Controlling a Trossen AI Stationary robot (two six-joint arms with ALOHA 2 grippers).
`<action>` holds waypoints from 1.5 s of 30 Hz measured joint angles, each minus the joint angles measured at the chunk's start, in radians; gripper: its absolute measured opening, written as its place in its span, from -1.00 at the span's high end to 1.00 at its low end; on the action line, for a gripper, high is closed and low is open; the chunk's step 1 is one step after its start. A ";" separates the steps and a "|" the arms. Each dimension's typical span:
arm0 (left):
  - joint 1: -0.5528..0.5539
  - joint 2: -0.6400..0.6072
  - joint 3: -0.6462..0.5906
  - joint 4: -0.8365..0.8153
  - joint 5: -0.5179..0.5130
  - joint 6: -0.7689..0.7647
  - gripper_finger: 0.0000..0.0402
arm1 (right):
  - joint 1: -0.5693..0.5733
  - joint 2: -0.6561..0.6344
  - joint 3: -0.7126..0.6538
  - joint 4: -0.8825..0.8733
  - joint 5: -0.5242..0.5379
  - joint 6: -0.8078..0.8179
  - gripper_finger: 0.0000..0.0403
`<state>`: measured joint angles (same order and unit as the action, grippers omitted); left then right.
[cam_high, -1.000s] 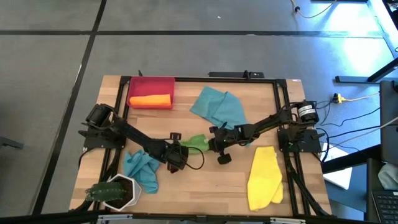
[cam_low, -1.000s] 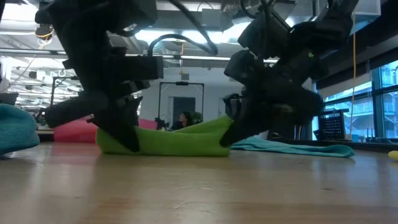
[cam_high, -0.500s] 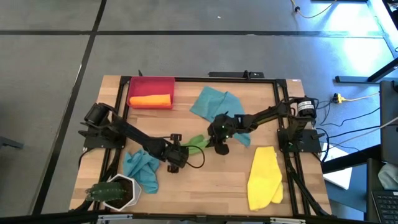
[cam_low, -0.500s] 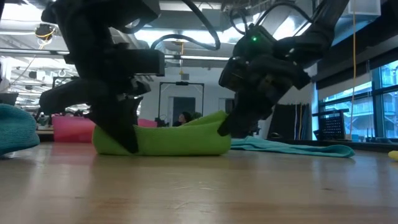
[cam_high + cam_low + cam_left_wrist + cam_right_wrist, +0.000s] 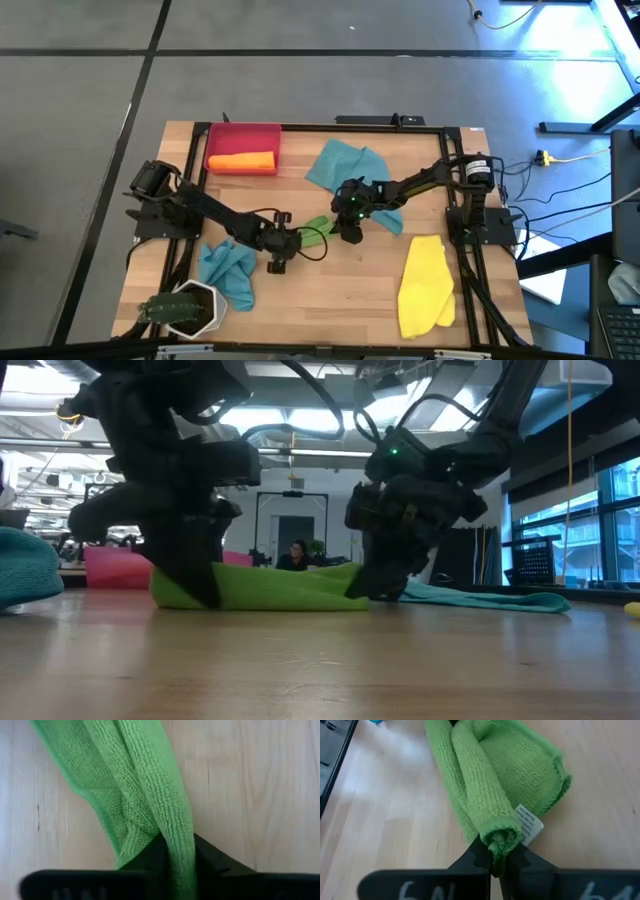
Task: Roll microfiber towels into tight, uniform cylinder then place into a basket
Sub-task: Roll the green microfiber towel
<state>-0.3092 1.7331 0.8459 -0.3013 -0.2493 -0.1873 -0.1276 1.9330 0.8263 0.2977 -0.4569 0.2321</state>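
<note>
Wooden table (image 5: 330,285), black frame (image 5: 320,127) along its edges. White pot (image 5: 190,307) with green plant at 7 o'clock corner. Yellow cable (image 5: 575,157) on grey floor at 3 o'clock. Beyond table, seated person (image 5: 297,553) near dark doorway (image 5: 292,525).

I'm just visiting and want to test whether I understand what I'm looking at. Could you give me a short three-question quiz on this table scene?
1. True or false: the green towel already lies in the basket.
2. What does the basket hold? A) an orange rolled towel B) a yellow towel C) nothing
3. Fill in: the right gripper is pinching the rolled end of the ____ towel.

Key: 1. False; it lies on the table, with the left gripper at one end and the right gripper at the other. 2. A. 3. green.
</note>
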 joint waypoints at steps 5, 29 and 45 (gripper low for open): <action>0.000 -0.001 0.015 -0.054 -0.032 0.009 0.36 | -0.002 0.001 0.017 -0.007 0.011 0.004 0.94; -0.110 -0.090 0.114 -0.169 -0.420 0.043 0.03 | -0.050 0.002 0.025 0.022 0.049 0.156 0.93; -0.025 0.173 0.132 0.034 -0.549 0.161 0.03 | -0.068 0.002 0.026 0.035 0.030 0.194 0.93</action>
<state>-0.3337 1.9060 0.9779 -0.2675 -0.7979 -0.0265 -0.1955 1.9354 0.8520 0.3325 -0.4268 0.4262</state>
